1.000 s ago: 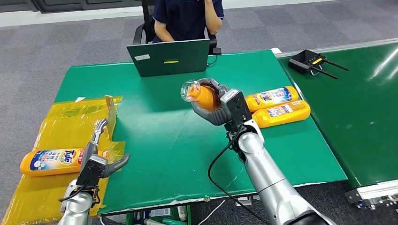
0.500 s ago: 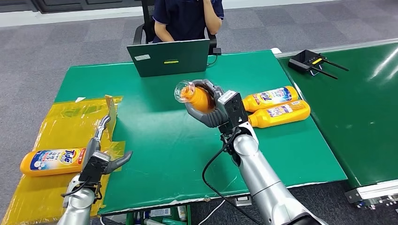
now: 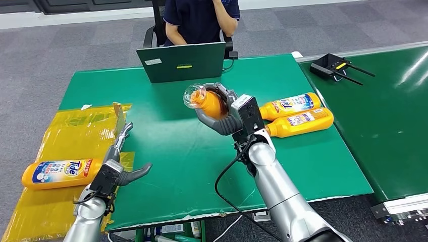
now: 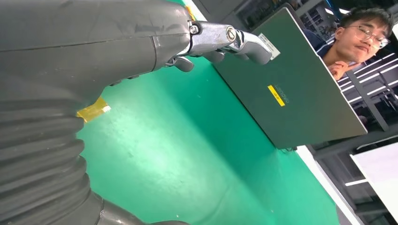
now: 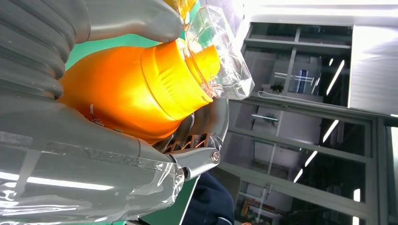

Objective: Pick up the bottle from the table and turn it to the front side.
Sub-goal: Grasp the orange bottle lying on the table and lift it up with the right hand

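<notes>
Bottle (image 3: pixel 208 101), orange with a clear cap, is gripped by the right hand (image 3: pixel 222 112) above the green table (image 3: pixel 166 146), while the left hand (image 3: pixel 118 164) hovers empty, fingers spread

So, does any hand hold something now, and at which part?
The right hand holds an orange bottle around its body below the cap, lifted above the table. The left hand holds nothing.
</notes>
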`<state>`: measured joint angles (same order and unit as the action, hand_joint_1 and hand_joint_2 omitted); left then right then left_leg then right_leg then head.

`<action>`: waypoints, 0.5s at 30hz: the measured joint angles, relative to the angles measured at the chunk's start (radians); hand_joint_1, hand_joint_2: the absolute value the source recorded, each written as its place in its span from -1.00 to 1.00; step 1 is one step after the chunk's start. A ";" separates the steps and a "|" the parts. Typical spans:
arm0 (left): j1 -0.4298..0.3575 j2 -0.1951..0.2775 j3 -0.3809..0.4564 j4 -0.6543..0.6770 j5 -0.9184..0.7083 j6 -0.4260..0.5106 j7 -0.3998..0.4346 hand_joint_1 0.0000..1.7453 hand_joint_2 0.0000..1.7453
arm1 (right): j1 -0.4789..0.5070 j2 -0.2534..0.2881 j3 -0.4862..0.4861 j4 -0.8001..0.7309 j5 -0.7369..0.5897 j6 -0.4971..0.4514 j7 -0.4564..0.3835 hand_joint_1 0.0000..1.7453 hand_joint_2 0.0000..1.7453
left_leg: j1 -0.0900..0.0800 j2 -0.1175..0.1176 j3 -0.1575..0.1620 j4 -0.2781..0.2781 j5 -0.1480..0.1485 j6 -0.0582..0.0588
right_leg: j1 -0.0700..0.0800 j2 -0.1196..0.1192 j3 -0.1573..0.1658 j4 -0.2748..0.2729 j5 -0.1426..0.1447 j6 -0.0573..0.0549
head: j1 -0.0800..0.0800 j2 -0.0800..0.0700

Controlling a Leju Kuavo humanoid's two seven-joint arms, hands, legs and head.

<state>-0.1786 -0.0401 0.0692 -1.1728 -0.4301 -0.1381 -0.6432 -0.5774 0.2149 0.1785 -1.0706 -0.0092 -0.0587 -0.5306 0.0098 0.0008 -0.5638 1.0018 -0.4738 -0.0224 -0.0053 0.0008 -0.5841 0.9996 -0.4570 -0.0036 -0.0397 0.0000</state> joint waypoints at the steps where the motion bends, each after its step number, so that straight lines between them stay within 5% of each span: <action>1: -0.001 0.000 -0.003 0.001 0.001 -0.002 0.000 -1.00 1.00 | 0.000 0.001 0.000 0.000 0.000 0.000 0.000 1.00 1.00 | 0.000 0.000 0.000 0.000 0.000 0.000 | 0.000 0.000 0.000 0.000 0.000 0.000 | 0.000 0.000; 15: -0.076 -0.037 -0.083 0.062 0.080 -0.082 -0.042 -1.00 1.00 | -0.068 0.019 0.000 0.025 0.008 0.006 0.004 1.00 1.00 | 0.000 0.000 0.000 0.000 0.001 0.000 | 0.000 0.000 0.000 0.000 0.001 0.000 | 0.000 0.000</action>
<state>-0.2542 -0.0766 -0.0141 -1.1112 -0.3505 -0.2198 -0.6850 -0.6456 0.2342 0.1785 -1.0460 -0.0008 -0.0528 -0.5268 0.0097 0.0006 -0.5640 1.0021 -0.4732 -0.0221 -0.0054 0.0003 -0.5840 0.9995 -0.4563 -0.0037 -0.0397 0.0000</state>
